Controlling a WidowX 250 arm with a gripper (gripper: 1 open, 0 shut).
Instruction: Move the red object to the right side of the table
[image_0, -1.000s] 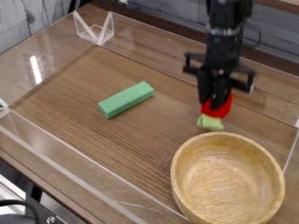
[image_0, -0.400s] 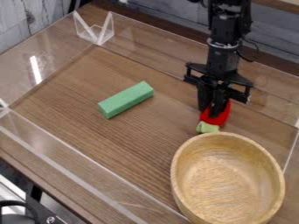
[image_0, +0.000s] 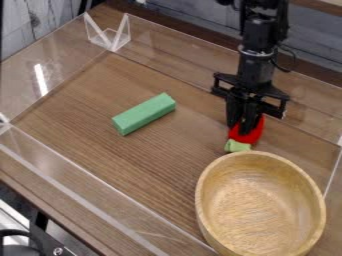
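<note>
The red object (image_0: 243, 133), a small red strawberry-like toy with a yellow-green leafy end, hangs upright at the right side of the table (image_0: 94, 110), its green end just above or on the wood near the bowl's far rim. My gripper (image_0: 246, 124) points straight down over it, black fingers shut on the toy's red upper part. Whether the toy's tip touches the tabletop I cannot tell.
A round light wooden bowl (image_0: 261, 207) sits at the front right, just in front of the toy. A green rectangular block (image_0: 143, 113) lies left of centre. Low clear acrylic walls (image_0: 54, 60) border the tabletop.
The gripper with the red toy has shifted slightly right and lower from a second ago; since the last earlier frame it has held still.
</note>
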